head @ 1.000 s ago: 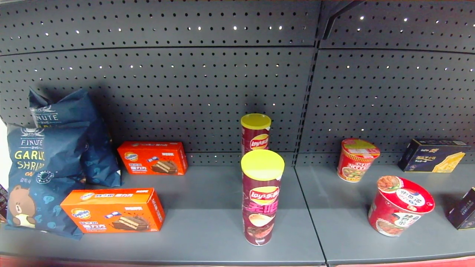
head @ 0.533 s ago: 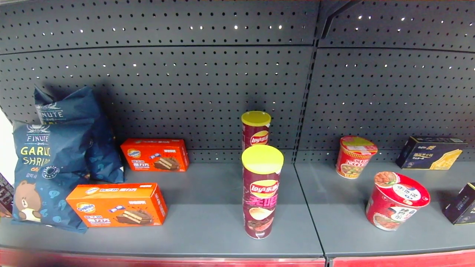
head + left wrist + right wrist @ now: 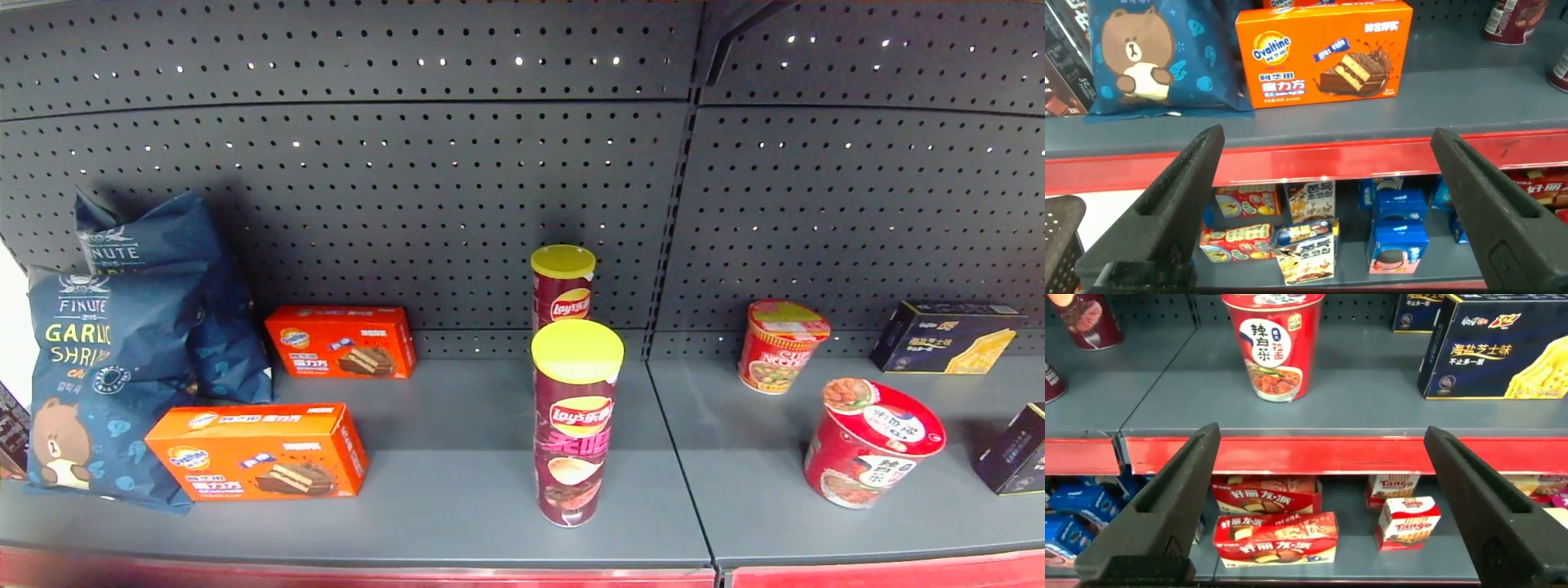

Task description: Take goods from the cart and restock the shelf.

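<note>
A grey shelf [image 3: 457, 482] with a pegboard back and a red front edge carries the goods. At nine o'clock in the head view, a front blue snack bag [image 3: 90, 384] stands upright, with a rear blue snack bag [image 3: 155, 245] behind it at one o'clock. Just right of them lies the front orange box [image 3: 257, 453], and the rear orange box [image 3: 341, 340] lies apart at one o'clock. At centre stands the front chip can [image 3: 575, 425], yellow-lidded, with the rear chip can [image 3: 562, 286] at twelve o'clock. Toward three o'clock sits a red noodle bowl [image 3: 873, 445], with a noodle cup [image 3: 781, 347] at eleven o'clock of it. A dark box [image 3: 947, 339] lies at the back.

The left gripper [image 3: 1327, 139] is spread wide and empty, facing the front orange box. The right gripper [image 3: 1321, 434] is likewise spread wide and empty, facing the noodle bowl.
</note>
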`<state>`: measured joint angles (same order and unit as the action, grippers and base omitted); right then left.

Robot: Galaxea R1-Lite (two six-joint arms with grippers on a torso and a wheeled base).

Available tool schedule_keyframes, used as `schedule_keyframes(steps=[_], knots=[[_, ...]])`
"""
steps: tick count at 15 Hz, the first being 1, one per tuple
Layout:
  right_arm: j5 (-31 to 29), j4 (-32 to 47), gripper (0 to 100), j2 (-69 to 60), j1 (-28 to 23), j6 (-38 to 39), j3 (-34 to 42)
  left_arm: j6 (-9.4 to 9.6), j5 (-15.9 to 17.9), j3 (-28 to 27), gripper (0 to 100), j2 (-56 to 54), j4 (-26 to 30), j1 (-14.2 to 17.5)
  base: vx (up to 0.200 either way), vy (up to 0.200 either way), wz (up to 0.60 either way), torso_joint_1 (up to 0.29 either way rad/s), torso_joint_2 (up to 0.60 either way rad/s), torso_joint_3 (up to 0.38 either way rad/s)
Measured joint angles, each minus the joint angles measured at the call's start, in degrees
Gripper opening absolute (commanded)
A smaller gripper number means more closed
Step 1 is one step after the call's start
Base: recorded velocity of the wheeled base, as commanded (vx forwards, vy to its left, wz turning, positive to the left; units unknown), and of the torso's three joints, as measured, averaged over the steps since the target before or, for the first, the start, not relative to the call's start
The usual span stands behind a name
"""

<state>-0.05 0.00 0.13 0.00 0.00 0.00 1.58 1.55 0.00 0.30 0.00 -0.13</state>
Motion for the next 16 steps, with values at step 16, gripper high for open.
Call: schedule_keyframes(steps=[16], knots=[[0.65,0.00,100,0.02,0.00,-0.16,0.00,0.02,0.01,0.00,100,0.00,0.00,0.00,0.000,0.000,0.00,0.000,0.00,0.000]])
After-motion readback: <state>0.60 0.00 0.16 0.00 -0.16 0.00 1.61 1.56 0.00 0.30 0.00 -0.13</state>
